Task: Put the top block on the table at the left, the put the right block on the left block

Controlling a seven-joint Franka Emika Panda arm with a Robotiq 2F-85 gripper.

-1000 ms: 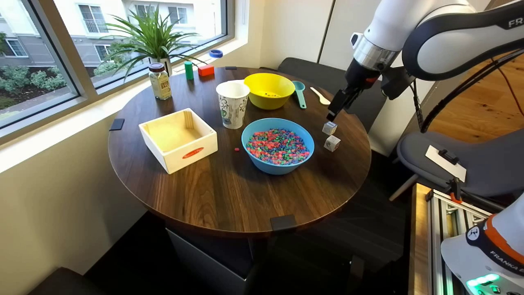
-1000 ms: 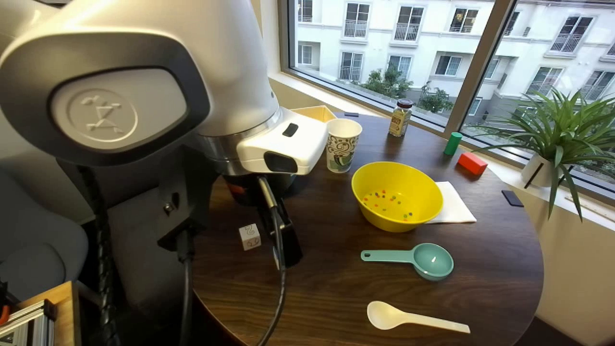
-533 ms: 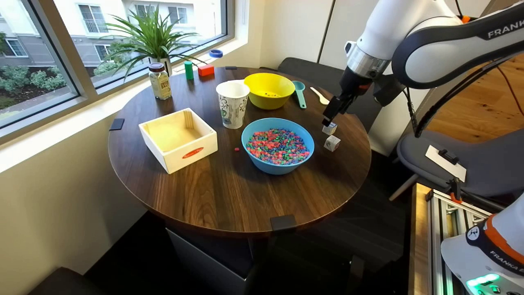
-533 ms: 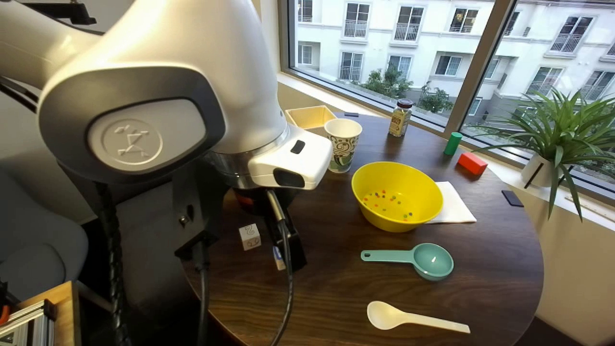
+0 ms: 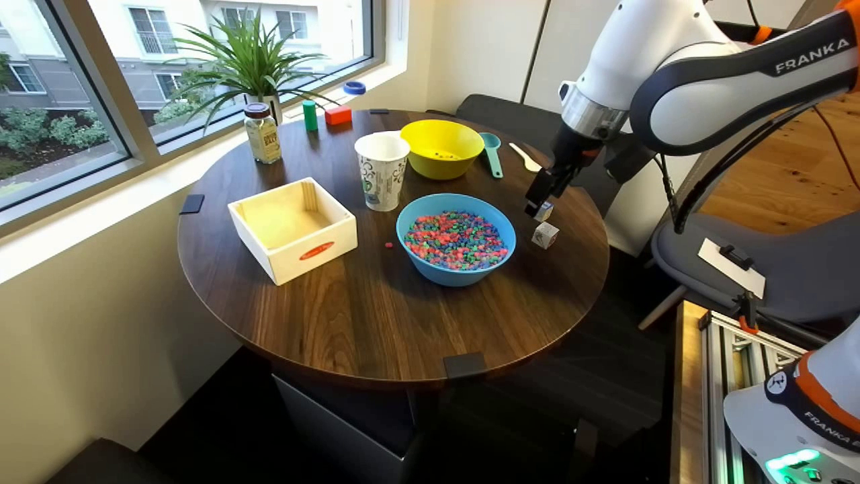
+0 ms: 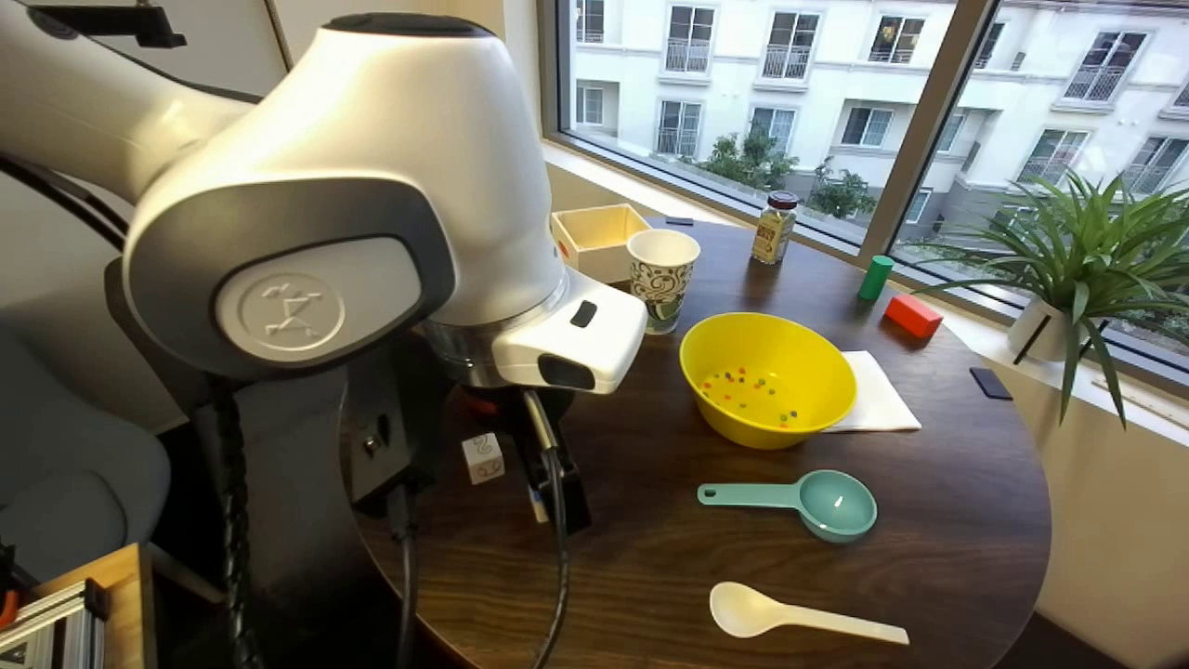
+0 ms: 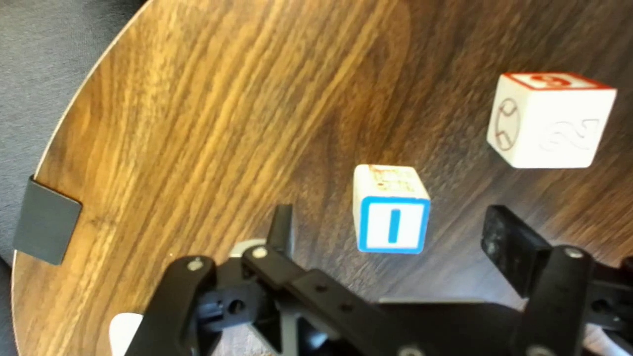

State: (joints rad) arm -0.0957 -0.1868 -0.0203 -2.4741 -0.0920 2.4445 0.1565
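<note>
Two small white lettered blocks stand apart on the dark brown round table (image 5: 376,323). One block, with a blue-framed face (image 7: 394,225), also shows in both exterior views (image 5: 545,212) (image 6: 538,505), partly hidden behind the gripper. The other block, with a red-framed face (image 7: 564,128), stands close by (image 5: 545,235) (image 6: 484,459). My gripper (image 7: 389,232) is open and empty. In the wrist view the blue-framed block appears between its two fingers, with gaps on both sides. In an exterior view the fingertips (image 5: 533,207) are low beside this block.
A blue bowl of colored beads (image 5: 455,269) stands near the blocks. A yellow bowl (image 6: 762,390), a paper cup (image 5: 381,171), a teal scoop (image 6: 836,505), a pale spoon (image 6: 748,609) and a pale wooden tray (image 5: 295,232) are also on the table.
The arm has come down, and the gripper has moved lower and slightly left in an exterior view, close to the blue-framed block. The red-framed block has not moved.
</note>
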